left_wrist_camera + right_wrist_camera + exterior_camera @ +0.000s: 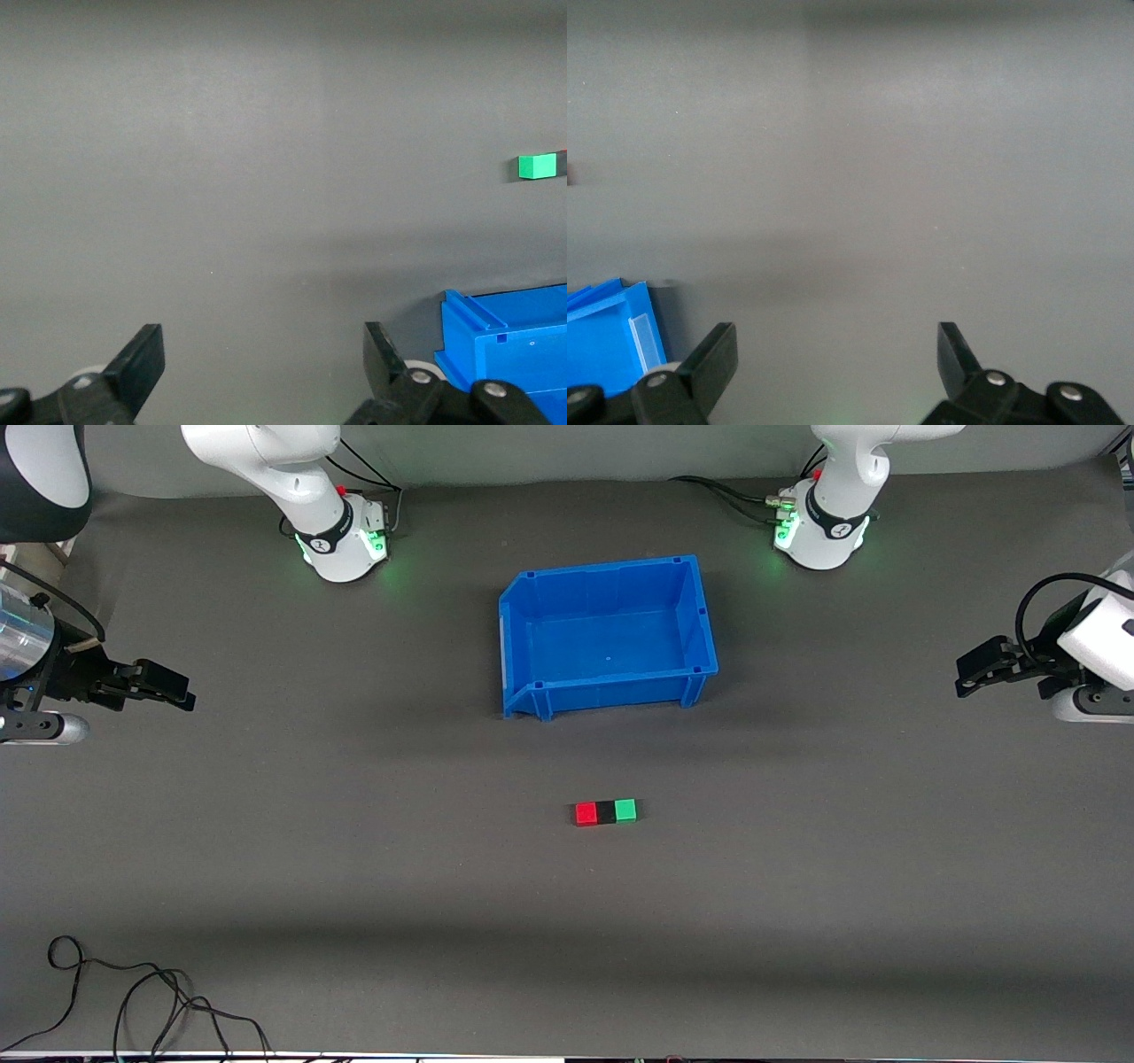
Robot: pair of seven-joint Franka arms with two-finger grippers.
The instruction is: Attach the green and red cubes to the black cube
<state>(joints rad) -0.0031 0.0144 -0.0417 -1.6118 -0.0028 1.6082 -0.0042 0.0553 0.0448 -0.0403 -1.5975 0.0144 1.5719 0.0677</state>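
Observation:
A red cube (586,813), a black cube (606,811) and a green cube (625,810) lie in one touching row on the grey table, nearer the front camera than the blue bin; black is in the middle. The green cube (537,166) also shows in the left wrist view. My left gripper (970,676) hangs open and empty over the left arm's end of the table, well away from the cubes. My right gripper (177,691) hangs open and empty over the right arm's end. Bare table shows between the left gripper (264,354) and right gripper (835,354) fingers.
An empty blue bin (532,633) stands mid-table between the two arm bases; its corner shows as blue bin (505,341) and blue bin (607,332). A loose black cable (133,1001) lies at the table's near edge toward the right arm's end.

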